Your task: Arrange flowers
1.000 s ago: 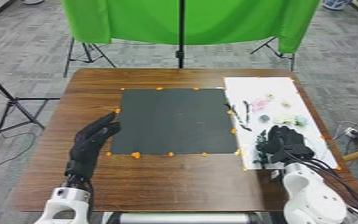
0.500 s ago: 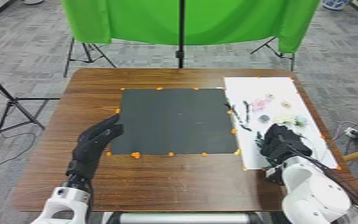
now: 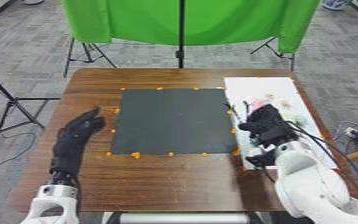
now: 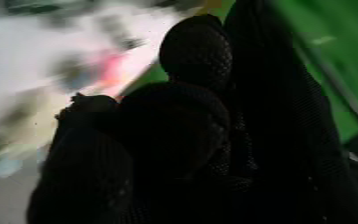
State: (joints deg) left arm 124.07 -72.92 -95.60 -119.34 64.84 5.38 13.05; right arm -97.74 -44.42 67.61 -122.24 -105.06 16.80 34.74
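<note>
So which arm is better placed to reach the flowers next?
Probably the right: the right robot hand is over the white sheet, close to the flowers, while the left robot hand is off the dark mat, by its left side.

The mat (image 3: 171,120) is plain charcoal, edged with orange pieces (image 3: 135,155); around it the counter (image 3: 193,185) is brown with streaky wood grain. Right of the mat, a white sheet (image 3: 255,90) carries a pink bloom (image 3: 259,102). Beyond the mat hangs bright green cloth (image 3: 238,25). Right of the mat's centre, the right hand (image 3: 266,124) is black, finely meshed.
</note>
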